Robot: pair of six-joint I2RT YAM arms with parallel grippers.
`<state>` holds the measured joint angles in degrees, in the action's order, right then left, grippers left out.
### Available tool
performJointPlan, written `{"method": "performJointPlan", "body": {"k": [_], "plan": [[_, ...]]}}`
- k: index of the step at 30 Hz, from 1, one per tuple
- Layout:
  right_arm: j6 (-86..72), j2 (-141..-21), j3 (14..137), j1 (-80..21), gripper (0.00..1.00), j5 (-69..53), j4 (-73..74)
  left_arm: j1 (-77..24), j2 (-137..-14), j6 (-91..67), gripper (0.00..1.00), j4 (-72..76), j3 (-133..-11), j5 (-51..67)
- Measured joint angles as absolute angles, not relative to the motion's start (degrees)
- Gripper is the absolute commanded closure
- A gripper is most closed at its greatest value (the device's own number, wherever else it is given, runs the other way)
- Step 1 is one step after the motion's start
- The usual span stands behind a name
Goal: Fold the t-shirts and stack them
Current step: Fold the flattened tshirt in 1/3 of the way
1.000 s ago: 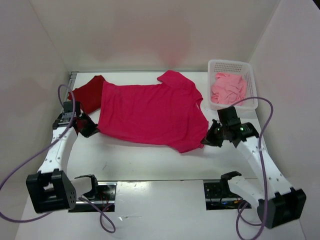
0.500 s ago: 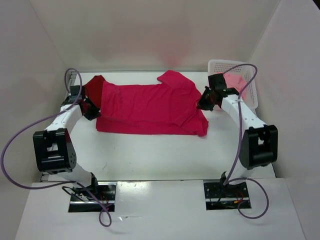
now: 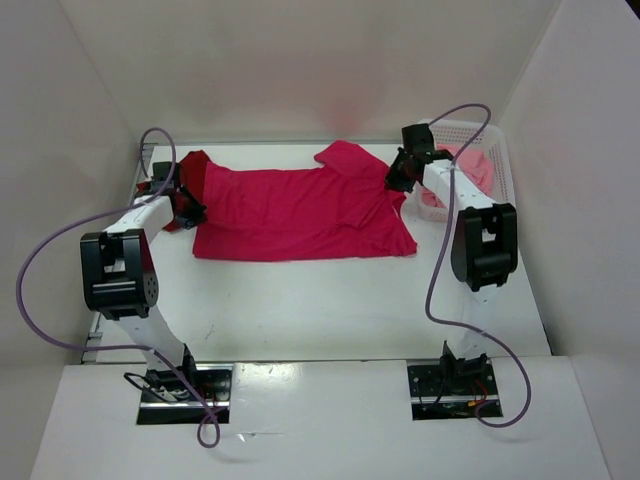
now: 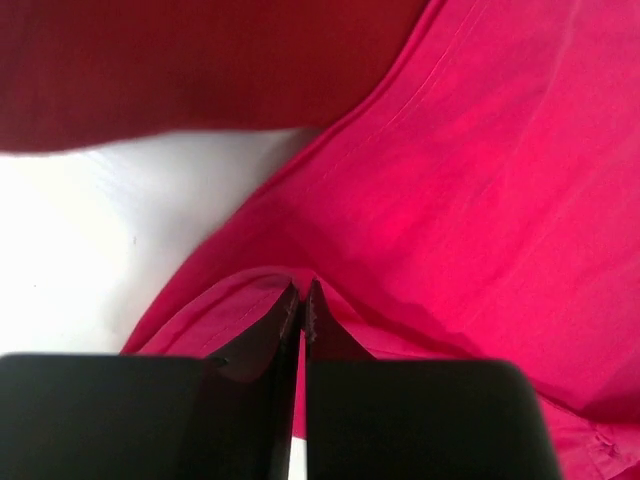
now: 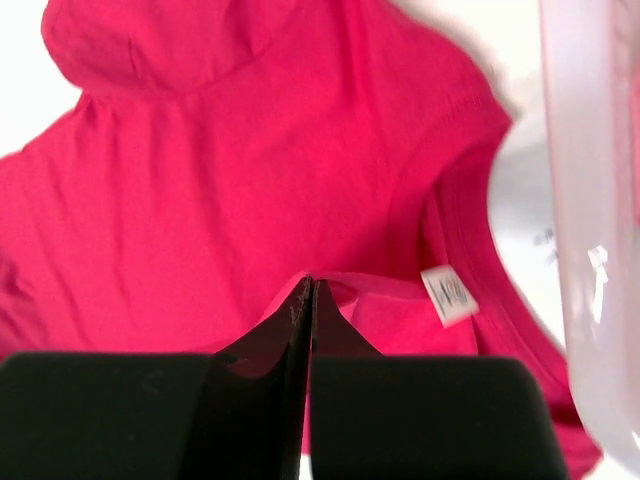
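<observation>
Two pairs of fingers, both clamped tight. Your left gripper pinches a raised ridge of the crimson t-shirt at its hem end. Your right gripper pinches a fold of the same shirt near the collar, just beside the white label.

Between the two grips the shirt lies on the table as a long band, which I judge to be its near half doubled over the far half. So you are at the first fold, with the cloth not yet let go.

The dark red t-shirt lies folded at the far left, touching the crimson hem. The salmon pink t-shirt sits in the white basket, partly hidden by your right arm. Only the dark red one looks folded, and no stack exists, so most of the job remains.
</observation>
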<state>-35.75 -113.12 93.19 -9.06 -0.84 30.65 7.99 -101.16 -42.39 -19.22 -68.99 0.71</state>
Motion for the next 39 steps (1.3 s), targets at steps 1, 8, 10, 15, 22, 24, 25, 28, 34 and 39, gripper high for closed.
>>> {"method": "performJointPlan", "body": {"k": [1, 8, 10, 15, 22, 24, 25, 28, 34, 39], "plan": [[-35.64, -114.24, 94.3, -9.06, 1.0, -0.78, 30.55, 7.99, -101.54, -42.41, 0.87, -18.94, -69.43, 0.51], [-34.96, -118.37, 98.91, -9.06, 0.7, -0.56, 30.28, 7.99, -101.89, -42.11, 0.23, -17.74, -69.87, -0.49], [-34.57, -118.41, 99.44, -9.06, 0.69, -0.51, 30.22, 7.99, -100.4, -41.85, 0.19, -17.58, -68.71, -1.08], [-33.82, -114.04, 96.82, -9.06, 0.95, -0.14, 29.58, 7.99, -86.08, -41.95, 0.61, -18.44, -60.4, -2.28], [-36.16, -86.8, 70.78, -8.99, 0.95, -2.81, 25.67, 9.63, -76.07, -44.07, 0.59, -15.86, -48.86, -0.54], [-36.86, -82.19, 65.56, -8.97, 0.83, -3.38, 25.32, 10.63, -79.92, -45.32, 0.54, -15.38, -47.13, 0.3], [-37.08, -81.1, 63.44, -8.95, 0.74, -3.57, 25.28, 10.98, -82.17, -46.13, 0.54, -15.22, -46.63, 0.67], [-37.85, -80.93, 58.37, -8.38, 0.55, -4.32, 25.26, 11.42, -86.91, -48.16, 0.53, -14.41, -46.48, 1.43], [-39.57, -81.3, 51.75, -6.72, 0.51, -3.84, 24.49, 11.4, -88.99, -50.89, 0.48, -10.94, -46.46, 1.58], [-42.59, -82.7, 48.27, -5.82, 0.48, -3.55, 22.5, 11.4, -92.12, -52.49, 0.54, -7.6, -46.59, 1.78]]}}
